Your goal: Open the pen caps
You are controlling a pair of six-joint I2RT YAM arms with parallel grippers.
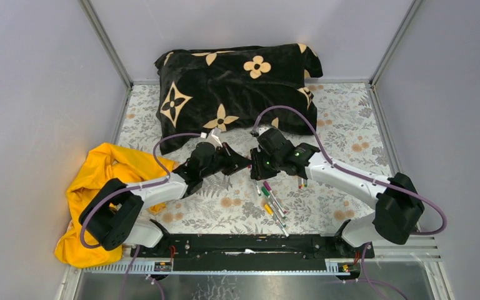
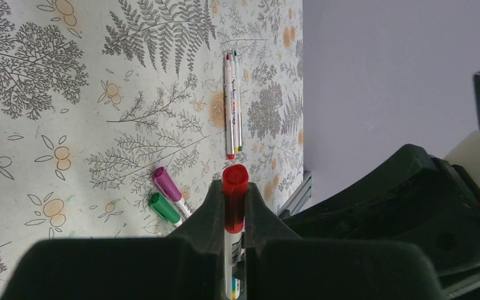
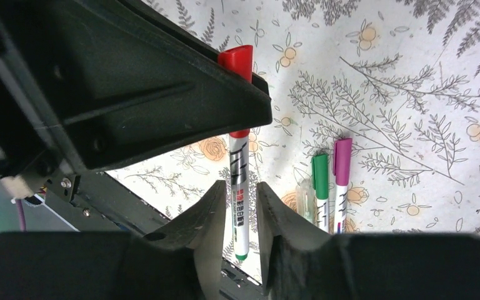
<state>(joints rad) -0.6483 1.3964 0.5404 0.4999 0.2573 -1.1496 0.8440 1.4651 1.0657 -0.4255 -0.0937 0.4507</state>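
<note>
My left gripper (image 1: 240, 164) (image 2: 234, 187) is shut on the red pen cap (image 2: 234, 197), which sits on a whitish barrel and is held above the table. In the right wrist view the red cap (image 3: 237, 59) sticks out of the left gripper's black jaws and the barrel (image 3: 238, 162) hangs down between my right gripper's (image 3: 238, 187) (image 1: 257, 167) open fingers, with a small gap on each side. On the table lie a pen with a green cap (image 3: 319, 172) (image 2: 164, 208) and one with a magenta cap (image 3: 342, 153) (image 2: 165, 182).
Several pens (image 1: 274, 203) lie together on the floral cloth in front of the grippers, and two thin pens (image 2: 232, 106) (image 1: 301, 183) lie to the right. A black flowered pillow (image 1: 237, 81) is at the back, a yellow cloth (image 1: 106, 175) at the left, a black rail (image 1: 250, 244) at the near edge.
</note>
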